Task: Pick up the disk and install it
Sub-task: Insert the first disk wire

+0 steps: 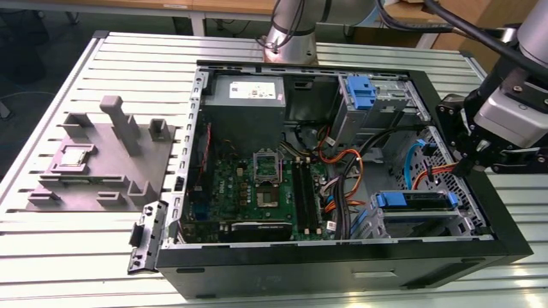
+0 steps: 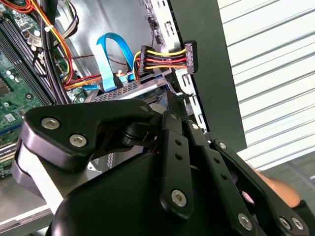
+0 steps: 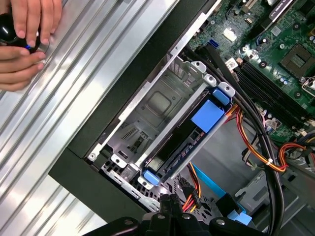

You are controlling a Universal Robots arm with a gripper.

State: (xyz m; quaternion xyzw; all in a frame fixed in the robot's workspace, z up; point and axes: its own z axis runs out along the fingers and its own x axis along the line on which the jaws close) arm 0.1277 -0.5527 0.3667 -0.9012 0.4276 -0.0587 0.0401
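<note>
We judge the install all but done; the disk (image 3: 206,117) sits in its blue carrier inside the drive cage (image 3: 162,101) at the case's corner; the gripper (image 3: 171,205) hangs near it, and it is together.

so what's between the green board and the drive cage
a bundle of black and orange cables runs down between the green board and the drive cage, seen in the exterior view
</note>
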